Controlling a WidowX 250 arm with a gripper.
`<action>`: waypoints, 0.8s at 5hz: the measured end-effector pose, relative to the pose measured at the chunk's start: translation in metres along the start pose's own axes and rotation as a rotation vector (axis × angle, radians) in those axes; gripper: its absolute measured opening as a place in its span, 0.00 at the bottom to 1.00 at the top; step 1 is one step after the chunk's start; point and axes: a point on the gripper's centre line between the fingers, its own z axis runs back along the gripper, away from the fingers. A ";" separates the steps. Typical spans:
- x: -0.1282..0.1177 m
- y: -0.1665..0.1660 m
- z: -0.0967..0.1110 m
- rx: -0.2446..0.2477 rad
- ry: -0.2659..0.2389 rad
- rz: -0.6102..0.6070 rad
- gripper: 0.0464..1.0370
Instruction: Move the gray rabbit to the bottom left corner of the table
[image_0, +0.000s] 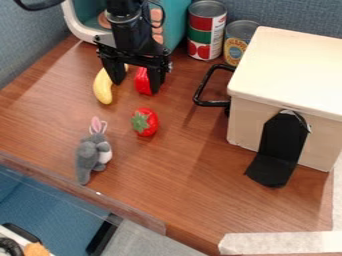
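Worktop (167, 185): one, with surface extending between rabbit (87, 155) and box (287, 75). Box: one. Cans (206, 30): two. Fingers (155, 80): one pair, spread wide. Rabbit: one, well apart from fingers, lower left in view, near the worktop's lower-left edge. Banana (103, 88): one. Red fruit (149, 122): two.
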 end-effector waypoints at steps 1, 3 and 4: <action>-0.008 -0.002 -0.009 -0.015 0.040 0.001 0.96; -0.062 0.020 0.004 -0.069 0.043 0.055 0.96; -0.083 0.029 -0.018 -0.042 0.088 0.064 0.96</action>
